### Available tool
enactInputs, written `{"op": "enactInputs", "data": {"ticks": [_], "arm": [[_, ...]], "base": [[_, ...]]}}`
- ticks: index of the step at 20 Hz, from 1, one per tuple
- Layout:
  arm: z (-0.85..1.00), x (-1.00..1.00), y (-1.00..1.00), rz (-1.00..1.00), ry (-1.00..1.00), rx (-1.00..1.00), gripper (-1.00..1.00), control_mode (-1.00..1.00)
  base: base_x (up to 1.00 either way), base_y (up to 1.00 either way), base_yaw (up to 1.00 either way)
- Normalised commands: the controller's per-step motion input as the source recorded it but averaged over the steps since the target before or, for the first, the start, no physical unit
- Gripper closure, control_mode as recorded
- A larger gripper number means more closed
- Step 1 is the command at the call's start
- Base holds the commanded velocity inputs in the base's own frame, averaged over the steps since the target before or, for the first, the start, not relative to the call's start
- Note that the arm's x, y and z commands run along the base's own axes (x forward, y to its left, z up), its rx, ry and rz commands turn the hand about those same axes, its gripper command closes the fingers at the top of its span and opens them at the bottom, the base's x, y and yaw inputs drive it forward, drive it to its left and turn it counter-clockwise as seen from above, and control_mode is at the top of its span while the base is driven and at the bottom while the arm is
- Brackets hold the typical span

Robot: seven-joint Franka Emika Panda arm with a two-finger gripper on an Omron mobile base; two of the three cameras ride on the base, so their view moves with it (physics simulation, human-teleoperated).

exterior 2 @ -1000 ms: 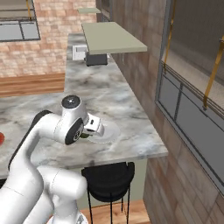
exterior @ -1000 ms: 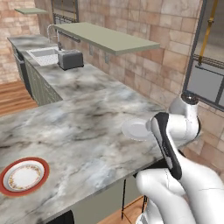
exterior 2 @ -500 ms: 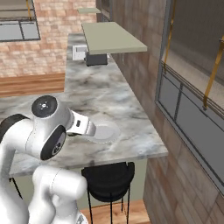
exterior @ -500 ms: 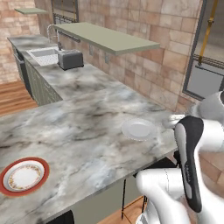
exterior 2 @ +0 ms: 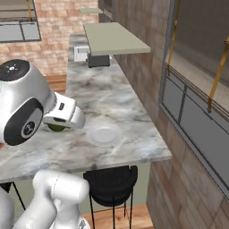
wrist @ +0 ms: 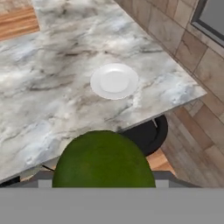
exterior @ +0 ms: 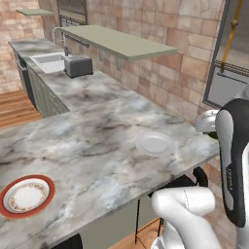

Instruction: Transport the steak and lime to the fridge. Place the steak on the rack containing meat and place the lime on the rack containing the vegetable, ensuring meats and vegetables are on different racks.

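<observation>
The lime (wrist: 103, 161) is a round dark green fruit that sits low in the hand view between my gripper's (wrist: 103, 177) jaws, which are shut on it. In the right base view the lime (exterior 2: 56, 128) peeks out under the white hand, with the gripper (exterior 2: 59, 125) held above the marble counter (exterior 2: 107, 96), just left of a small white plate (exterior 2: 103, 135). From the hand view the empty plate (wrist: 114, 81) lies ahead, near the counter's corner. The steak and the fridge are out of view.
A red-rimmed plate (exterior: 26, 195) lies at the counter's near left. A toaster (exterior: 78, 65) and sink (exterior: 48, 62) stand far back under a green shelf (exterior: 121, 41). A black stool (exterior 2: 109, 185) stands below the counter's edge. Brick wall and windows bound the right side.
The hand has lifted off the white plate with the lime in it and swung back toward the robot's body. The plate is left empty.
</observation>
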Motion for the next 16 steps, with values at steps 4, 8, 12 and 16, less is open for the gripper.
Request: {"op": "enactInputs", "data": {"ticks": [4,8,12,16], "arm": [[0.21,-0.25,0.0,0.0,-0.03,0.0,1.0,1.0],[0.0,0.0,0.0,0.0,0.0,0.0,1.0,1.0],[0.0,0.0,0.0,0.0,0.0,0.0,1.0,1.0],[0.0,0.0,0.0,0.0,0.0,0.0,1.0,1.0]], "base": [[-0.75,0.07,0.0],[-1.0,0.09,0.02],[-1.0,0.69,0.08],[-1.0,1.0,0.09]]}}
